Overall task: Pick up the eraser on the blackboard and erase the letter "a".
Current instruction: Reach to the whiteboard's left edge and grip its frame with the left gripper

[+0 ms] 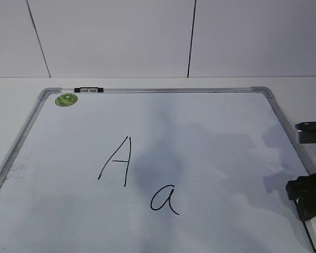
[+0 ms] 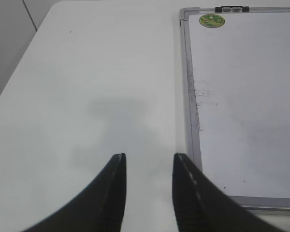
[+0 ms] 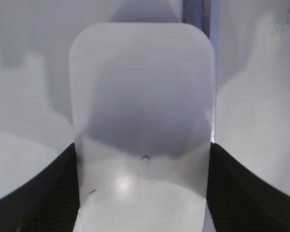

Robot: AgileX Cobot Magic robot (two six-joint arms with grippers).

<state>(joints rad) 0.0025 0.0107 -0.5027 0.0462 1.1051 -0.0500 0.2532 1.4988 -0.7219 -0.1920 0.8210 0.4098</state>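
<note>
The blackboard (image 1: 174, 90) lies flat on the table, a white board with a silver frame. The letter "a" (image 1: 165, 199) is written in black low in the middle, right of a taller capital "A" (image 1: 117, 161). In the right wrist view the white eraser (image 3: 141, 96) fills the space between my right gripper's (image 3: 142, 146) jaws, which press on both its sides, over the board's frame (image 3: 195, 12). In the exterior view that gripper (image 1: 308, 197) is at the board's right edge and the eraser partly shows below it. My left gripper (image 2: 149, 157) is open and empty over the table, left of the board (image 2: 191, 96).
A green round magnet (image 1: 66, 99) sits in the board's far left corner, and it also shows in the left wrist view (image 2: 211, 20). A black-and-white clip (image 1: 88, 89) is on the far frame. White table surrounds the board, with a wall behind.
</note>
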